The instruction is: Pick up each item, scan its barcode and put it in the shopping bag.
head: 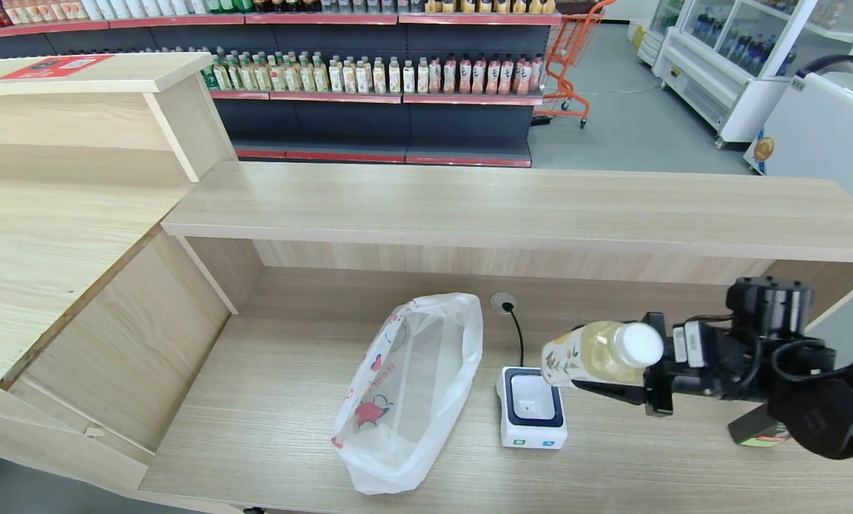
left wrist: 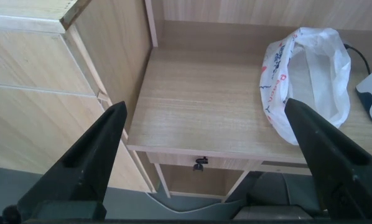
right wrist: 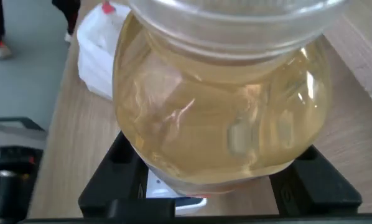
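The bottle [head: 601, 353] hides a corner of the scanner [head: 532, 410] from us; in the right wrist view the edge cuts off the bottle's top end; we cannot read its small label [head: 560, 360].

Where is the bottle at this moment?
In the head view the bottle lies sideways in the right end effector, just above the scanner, right of the shopping bag.

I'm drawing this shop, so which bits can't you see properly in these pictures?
1. Barcode on the bottle: the label is too small in the head view, and the right wrist view looks from the cap end.
2. Scanner: in the right wrist view the bottle covers nearly all of it.
3. Dark item on the counter: in the head view the right arm hides most of it.
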